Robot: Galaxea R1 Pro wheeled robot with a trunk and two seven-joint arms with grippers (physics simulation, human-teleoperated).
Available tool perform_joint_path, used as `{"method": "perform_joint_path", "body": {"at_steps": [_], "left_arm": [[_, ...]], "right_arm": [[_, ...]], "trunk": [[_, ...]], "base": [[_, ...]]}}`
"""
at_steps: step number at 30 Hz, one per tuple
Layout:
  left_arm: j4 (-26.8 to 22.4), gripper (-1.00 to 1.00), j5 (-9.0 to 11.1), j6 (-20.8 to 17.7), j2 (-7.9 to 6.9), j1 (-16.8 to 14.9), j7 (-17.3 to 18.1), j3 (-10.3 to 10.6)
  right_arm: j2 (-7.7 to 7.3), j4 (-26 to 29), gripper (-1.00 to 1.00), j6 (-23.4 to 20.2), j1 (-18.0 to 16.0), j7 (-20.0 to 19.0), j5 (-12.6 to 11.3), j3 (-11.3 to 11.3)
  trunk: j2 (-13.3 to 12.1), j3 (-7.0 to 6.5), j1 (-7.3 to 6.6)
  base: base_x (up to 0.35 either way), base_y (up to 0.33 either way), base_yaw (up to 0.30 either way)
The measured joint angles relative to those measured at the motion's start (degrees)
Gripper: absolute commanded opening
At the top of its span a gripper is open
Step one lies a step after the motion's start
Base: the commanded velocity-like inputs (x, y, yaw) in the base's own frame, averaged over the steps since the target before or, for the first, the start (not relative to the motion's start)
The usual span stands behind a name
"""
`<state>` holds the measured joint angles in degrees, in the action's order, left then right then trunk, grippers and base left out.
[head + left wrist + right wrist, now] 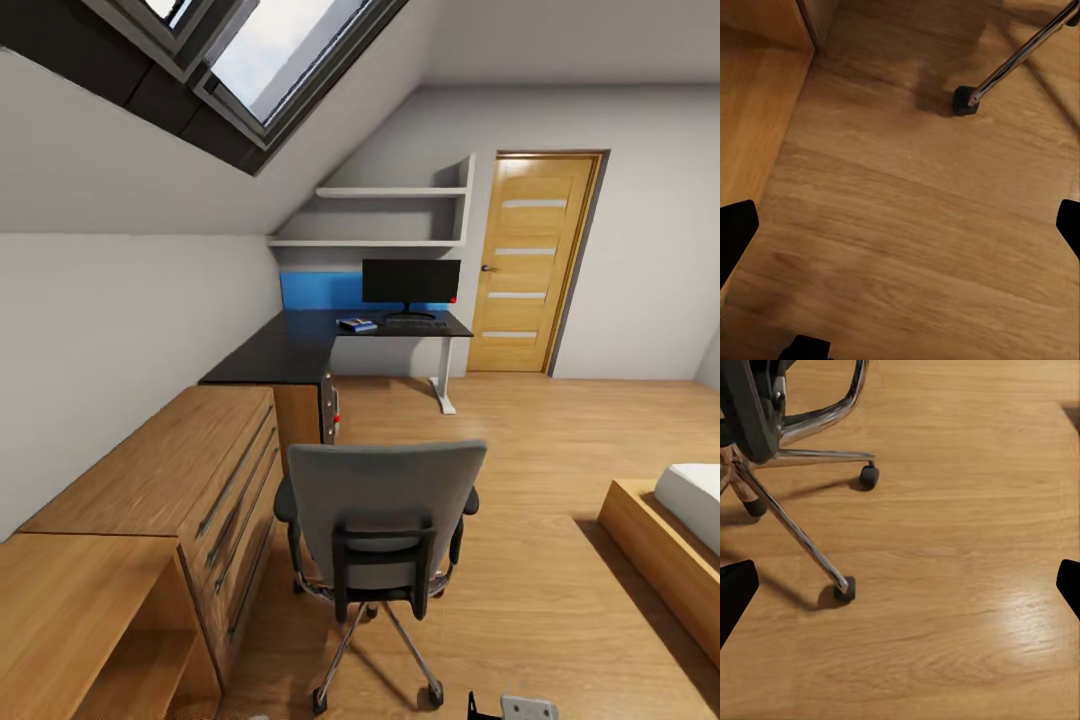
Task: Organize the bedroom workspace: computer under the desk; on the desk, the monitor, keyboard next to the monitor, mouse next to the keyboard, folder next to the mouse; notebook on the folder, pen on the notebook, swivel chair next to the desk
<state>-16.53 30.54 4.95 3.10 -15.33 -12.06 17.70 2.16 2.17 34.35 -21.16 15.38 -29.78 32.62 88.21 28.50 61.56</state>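
Note:
The grey swivel chair stands mid-floor with its back toward me, so its seat is hidden. Far behind it is the black L-shaped desk, carrying the monitor, a keyboard in front of it and a small blue notebook to its left. A wooden drawer cabinet stands under the desk's near end. My left gripper hangs open over bare floor near a chair caster. The right gripper is also open, above the floor beside the chair's chrome base.
A long wooden dresser lines the left wall under the sloped ceiling. A bed frame sits at the right. A wooden door is at the back, beside wall shelves. Wooden floor lies open between chair, bed and desk.

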Motion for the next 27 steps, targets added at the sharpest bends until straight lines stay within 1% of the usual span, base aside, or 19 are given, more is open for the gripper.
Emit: {"method": "perform_joint_path", "body": {"at_steps": [10, 11, 12, 13, 15, 17, 19, 20, 21, 23, 26, 27], "left_arm": [[0.1, 1.0, 0.0, -0.2, 0.0, 0.0, 0.1, 0.1], [0.0, 1.0, 0.1, -0.2, 0.0, 0.0, 0.1, 0.2], [-2.6, 1.0, -0.1, -0.6, 1.32, 0.0, 0.1, 0.3], [-3.2, 1.0, -0.1, -0.6, 1.46, 0.0, 0.1, 0.2], [-4.1, 1.0, -0.1, -0.9, 1.49, -0.1, 0.0, 0.2], [-5.7, 1.0, 0.0, -2.9, 1.49, -0.5, 0.0, 0.2], [-6.7, 1.0, 0.1, -5.5, 1.52, -1.6, 0.0, 0.2], [-7.0, 1.0, 0.1, -6.6, 1.53, -2.5, 0.0, 0.2], [-7.1, 1.0, 0.1, -7.2, 1.53, -3.0, 0.0, 0.2], [-7.3, 1.0, 0.0, -8.7, 1.57, -5.3, 0.0, 0.2], [-7.4, 1.0, 0.1, -9.6, 1.77, -7.6, 0.0, 0.2], [-7.5, 1.0, 0.2, -10.4, 1.84, -8.8, 0.0, 0.2]], "right_arm": [[-0.28, -0.1, 1.0, 0.1, 0.0, 0.0, 0.0, 0.0], [-0.62, -0.1, 1.0, 0.1, 0.0, 0.0, 0.0, -0.1], [-3.27, 0.1, 1.0, 0.2, 0.0, 0.0, -0.4, -0.4], [-3.65, 0.2, 1.0, 0.2, -0.1, 0.0, -0.3, -0.3], [-3.74, 0.3, 1.0, 0.2, -0.1, 0.0, -0.3, -0.3], [-3.9, 0.5, 1.0, 0.2, -0.1, 0.0, -0.2, -0.3], [-4.43, 1.0, 1.0, 0.7, -0.1, 0.0, -0.2, -0.3], [-4.81, 1.7, 1.0, 1.6, -0.2, 0.0, -0.2, -0.3], [-5.02, 2.1, 1.0, 2.2, -0.2, -0.1, -0.3, -0.3], [-5.86, 3.4, 1.0, 5.0, -0.2, 0.0, -0.3, -0.4], [-6.51, 4.1, 1.0, 5.8, -0.7, 0.3, -0.3, -0.3], [-6.72, 4.4, 1.0, 5.4, -1.8, 0.5, -0.4, -0.3]], "trunk": [[4.0, 1.8, 2.2], [4.4, 1.98, 2.42], [4.8, 2.15, 2.64], [5.2, 2.33, 2.86], [6.0, 2.69, 3.3], [6.8, 3.05, 3.73], [7.6, 3.41, 4.17], [8.0, 3.58, 4.39], [8.4, 3.77, 4.61], [9.2, 4.12, 5.05], [10.4, 4.66, 5.71], [10.8, 4.83, 5.93]], "base": [[0.0, 0.0, 0.012], [0.0, 0.0, 0.0], [0.0, 0.0, 0.0], [0.0, 0.0, 0.0], [0.0, 0.0, 0.0], [0.0, 0.0, 0.0], [0.0, 0.0, 0.0], [0.0, 0.0, 0.0], [0.0, 0.0, 0.0], [0.0, 0.0, 0.0], [0.0, 0.0, 0.0], [0.0, 0.0, 0.0]]}}
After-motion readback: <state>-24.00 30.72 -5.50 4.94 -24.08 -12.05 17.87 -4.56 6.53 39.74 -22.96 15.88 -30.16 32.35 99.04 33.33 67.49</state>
